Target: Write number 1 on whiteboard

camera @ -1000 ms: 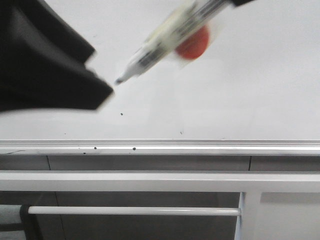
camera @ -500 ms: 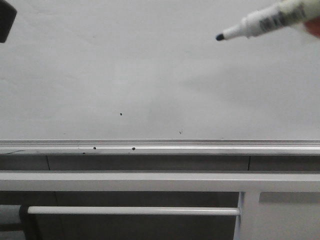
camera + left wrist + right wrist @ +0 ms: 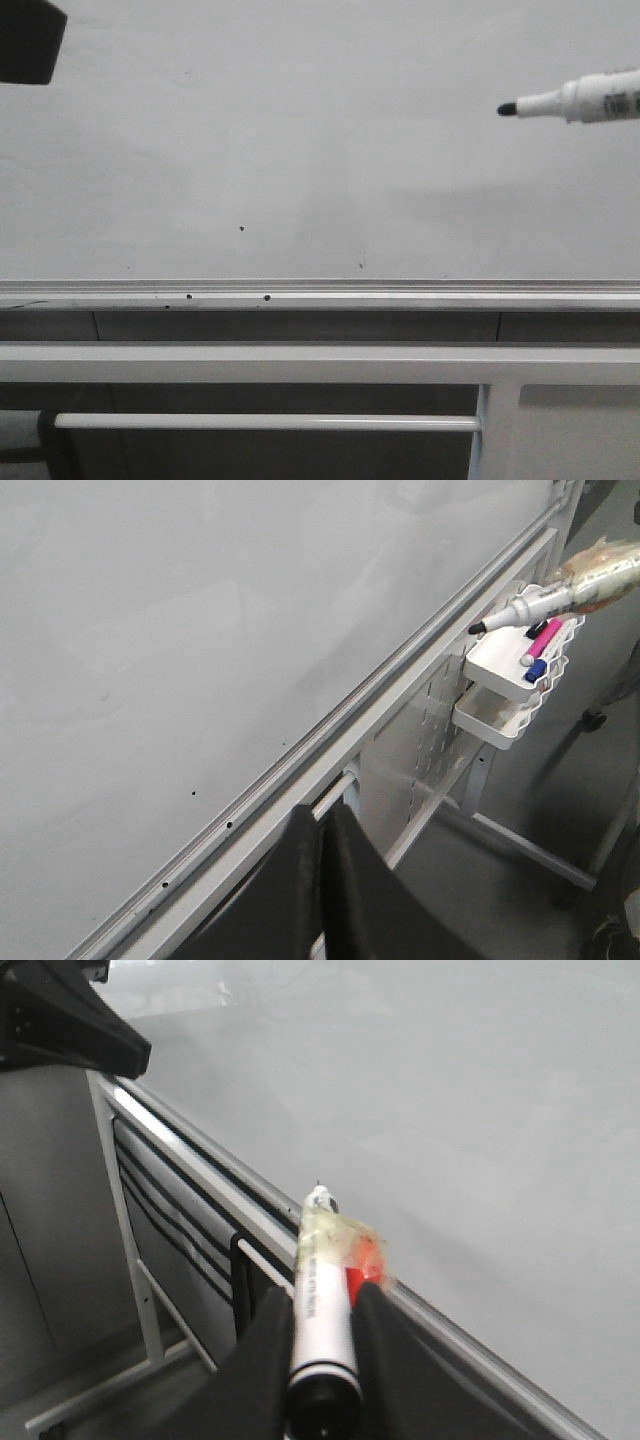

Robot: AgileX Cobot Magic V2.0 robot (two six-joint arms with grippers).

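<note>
Two right fingers [image 3: 265, 1360] clamp the marker [image 3: 322, 1315] off the whiteboard [image 3: 320, 150]; left fingers [image 3: 345, 880] pressed together, empty.

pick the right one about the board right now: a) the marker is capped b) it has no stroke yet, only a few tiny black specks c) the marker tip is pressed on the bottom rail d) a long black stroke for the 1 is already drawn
b: the whiteboard shows only tiny specks, while the uncapped marker in the right hand points left, well above the rail.
</note>
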